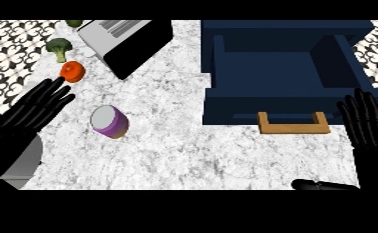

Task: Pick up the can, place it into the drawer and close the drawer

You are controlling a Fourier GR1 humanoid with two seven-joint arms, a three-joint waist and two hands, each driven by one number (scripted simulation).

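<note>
The can [109, 122] is sitting on the table [184, 152], well apart from the open drawer [273, 67], whose wooden handle [293, 124] is facing the robot. The left hand [35, 106] is hovering near the can, fingers straight, holding nothing. The right hand [362, 119] is resting open beside the drawer's front corner, also empty.

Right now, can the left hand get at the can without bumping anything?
Probably yes. The left hand is open just left of the can, with only bare counter between them; the tomato lies farther back, off that path.
</note>
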